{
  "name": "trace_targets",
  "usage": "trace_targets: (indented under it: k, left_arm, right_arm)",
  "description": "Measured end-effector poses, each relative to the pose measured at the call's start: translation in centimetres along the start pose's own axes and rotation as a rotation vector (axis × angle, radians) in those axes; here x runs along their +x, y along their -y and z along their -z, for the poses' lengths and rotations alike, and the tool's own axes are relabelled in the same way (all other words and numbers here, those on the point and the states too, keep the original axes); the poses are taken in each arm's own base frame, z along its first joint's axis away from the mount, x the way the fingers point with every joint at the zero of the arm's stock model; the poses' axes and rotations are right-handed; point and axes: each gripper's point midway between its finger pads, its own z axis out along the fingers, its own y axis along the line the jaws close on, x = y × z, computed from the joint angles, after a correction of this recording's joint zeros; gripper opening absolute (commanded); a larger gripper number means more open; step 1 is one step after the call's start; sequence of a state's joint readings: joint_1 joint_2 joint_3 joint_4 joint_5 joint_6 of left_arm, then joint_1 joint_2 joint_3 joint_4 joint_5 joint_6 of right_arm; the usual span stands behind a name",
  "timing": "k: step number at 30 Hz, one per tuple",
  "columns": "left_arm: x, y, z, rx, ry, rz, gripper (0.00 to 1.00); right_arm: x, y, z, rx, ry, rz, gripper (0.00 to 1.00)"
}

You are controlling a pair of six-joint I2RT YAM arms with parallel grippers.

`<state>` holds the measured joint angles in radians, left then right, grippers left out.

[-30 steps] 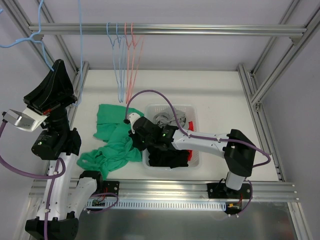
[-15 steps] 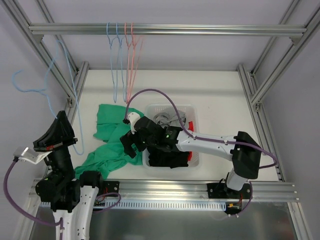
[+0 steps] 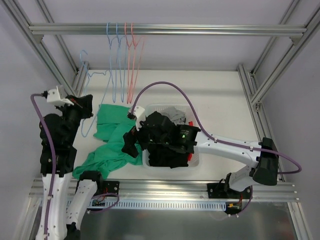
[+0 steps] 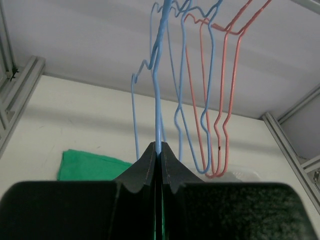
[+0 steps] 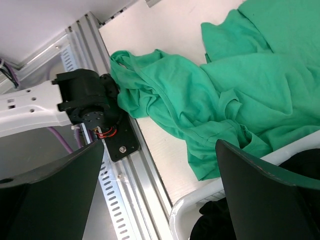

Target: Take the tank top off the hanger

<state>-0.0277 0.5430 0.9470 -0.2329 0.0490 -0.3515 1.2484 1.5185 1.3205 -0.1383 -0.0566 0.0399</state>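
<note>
The left gripper [image 4: 160, 150] is clamping shut on the bare blue hanger [image 4: 158, 95], while the tank top [image 3: 112, 145] is lying crumpled on the table beside the basket [image 3: 150, 107], apparently already free. Judging by this, re-hanging is underway: the hook needs lifting over the rail [image 3: 200, 30], left of the hung hangers [image 3: 125, 65], avoiding the slanted frame post. The right gripper [image 5: 160, 172] is hovering spread wide, empty, over the tank top.

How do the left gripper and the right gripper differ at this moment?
The left gripper is shut on a blue wire hanger; the right gripper is open and holds nothing. The left gripper faces the hanging pink hangers; the right gripper faces down at the green tank top. Both have black fingers.
</note>
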Motion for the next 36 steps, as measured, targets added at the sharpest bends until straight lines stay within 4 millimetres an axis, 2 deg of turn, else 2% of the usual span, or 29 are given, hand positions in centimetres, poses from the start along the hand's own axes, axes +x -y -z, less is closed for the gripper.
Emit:
trace_targets:
  k: [8,16,19,24,29,30,31,33,34,36]
  left_arm:
    - [-3.9,2.8,-4.7,0.085,-0.032,-0.059,0.0]
    - [-6.9,4.7,-8.9,0.166,0.016,-0.115,0.0]
    - [-6.6,4.4,-10.8,0.165,0.017,-0.119,0.0]
    - [-4.5,3.5,-13.0,0.155,-0.017,-0.114,0.0]
    - [-1.8,2.4,-13.6,0.138,-0.065,-0.102,0.0]
    - [-1.3,2.2,-13.6,0.134,-0.075,-0.1,0.02]
    - [-0.9,2.0,-13.6,0.131,-0.084,-0.098,0.14]
    - [-0.6,1.9,-13.6,0.129,-0.089,-0.096,0.18]
    - [-0.7,1.9,-13.5,0.129,-0.089,-0.094,0.32]
    - [-0.9,2.0,-13.0,0.129,-0.084,-0.099,0.55]
  right_arm:
    - [-0.7,-0.5,1.4,-0.022,0.028,0.017,0.99]
    - [-0.2,-0.3,1.4,-0.018,0.018,0.02,1.0]
    - [-0.1,-0.2,1.4,-0.017,0.016,0.02,0.99]
    - [0.3,-0.1,1.3,-0.015,0.008,0.019,1.0]
    - [0.7,-0.2,1.2,-0.028,-0.004,0.031,1.0]
    - [0.8,-0.3,1.1,-0.037,-0.008,0.038,0.99]
    - [1.0,-0.4,1.0,-0.046,-0.015,0.047,0.99]
    - [1.5,-0.4,0.3,-0.056,-0.035,0.067,1.0]
    - [1.8,-0.3,-0.2,-0.058,-0.047,0.076,0.99]
    - [2.6,0.0,-1.3,-0.059,-0.08,0.096,1.0]
